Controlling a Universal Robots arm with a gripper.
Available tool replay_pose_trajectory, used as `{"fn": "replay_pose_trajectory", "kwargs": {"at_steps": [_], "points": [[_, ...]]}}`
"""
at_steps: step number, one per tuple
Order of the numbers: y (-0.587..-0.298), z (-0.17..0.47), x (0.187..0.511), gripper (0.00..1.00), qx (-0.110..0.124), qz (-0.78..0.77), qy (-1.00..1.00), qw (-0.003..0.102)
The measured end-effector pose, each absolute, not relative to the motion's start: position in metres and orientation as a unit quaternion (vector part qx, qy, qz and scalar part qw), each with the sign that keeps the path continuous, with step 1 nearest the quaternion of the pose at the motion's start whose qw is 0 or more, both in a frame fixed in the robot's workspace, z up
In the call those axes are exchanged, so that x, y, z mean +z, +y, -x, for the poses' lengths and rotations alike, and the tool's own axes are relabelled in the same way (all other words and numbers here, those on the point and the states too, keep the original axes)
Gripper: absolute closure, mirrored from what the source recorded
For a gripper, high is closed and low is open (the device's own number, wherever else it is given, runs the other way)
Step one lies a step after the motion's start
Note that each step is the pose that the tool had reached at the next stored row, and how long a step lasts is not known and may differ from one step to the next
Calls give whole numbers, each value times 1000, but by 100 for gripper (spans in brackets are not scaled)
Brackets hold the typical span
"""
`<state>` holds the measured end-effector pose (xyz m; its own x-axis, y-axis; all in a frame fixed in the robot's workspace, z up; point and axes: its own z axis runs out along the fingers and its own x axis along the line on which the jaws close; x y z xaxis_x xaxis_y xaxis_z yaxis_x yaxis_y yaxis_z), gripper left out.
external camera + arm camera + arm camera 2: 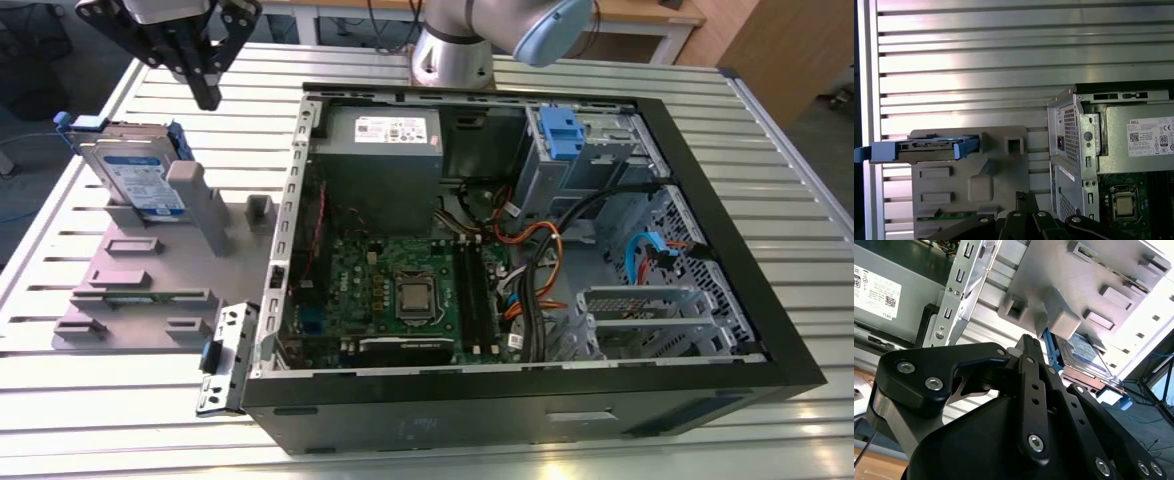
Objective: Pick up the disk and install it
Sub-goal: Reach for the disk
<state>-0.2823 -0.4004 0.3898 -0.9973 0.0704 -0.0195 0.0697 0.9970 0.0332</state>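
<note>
The disk (138, 182), silver with a white-and-blue label and a blue carrier bracket, stands on edge in a grey fixture (134, 285) at the exterior view's left. It is edge-on in the first wrist view (929, 148), and part of its label face (1080, 348) is seen in the second wrist view. My gripper (207, 97) hangs above and a little behind the disk, apart from it. Its black fingers meet at the tip in both wrist views (1026, 340) (1023, 198), shut with nothing between them.
An open computer case (781, 350) lies on the slatted metal table (107, 410) beside the fixture. Inside it are a grey power supply (380, 145), a motherboard (400, 290), cables and a grey drive cage with a blue latch (561, 135). The arm's base (451, 55) stands behind the case.
</note>
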Motion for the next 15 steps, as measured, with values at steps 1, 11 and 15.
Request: {"fn": "replay_pose_trajectory", "kwargs": {"at_steps": [1, 11, 15], "points": [[-400, 283, 390, 89, 16, -35, 999, 10], [-400, 286, 390, 89, 16, -35, 999, 10], [-400, 287, 390, 89, 16, -35, 999, 10]]}}
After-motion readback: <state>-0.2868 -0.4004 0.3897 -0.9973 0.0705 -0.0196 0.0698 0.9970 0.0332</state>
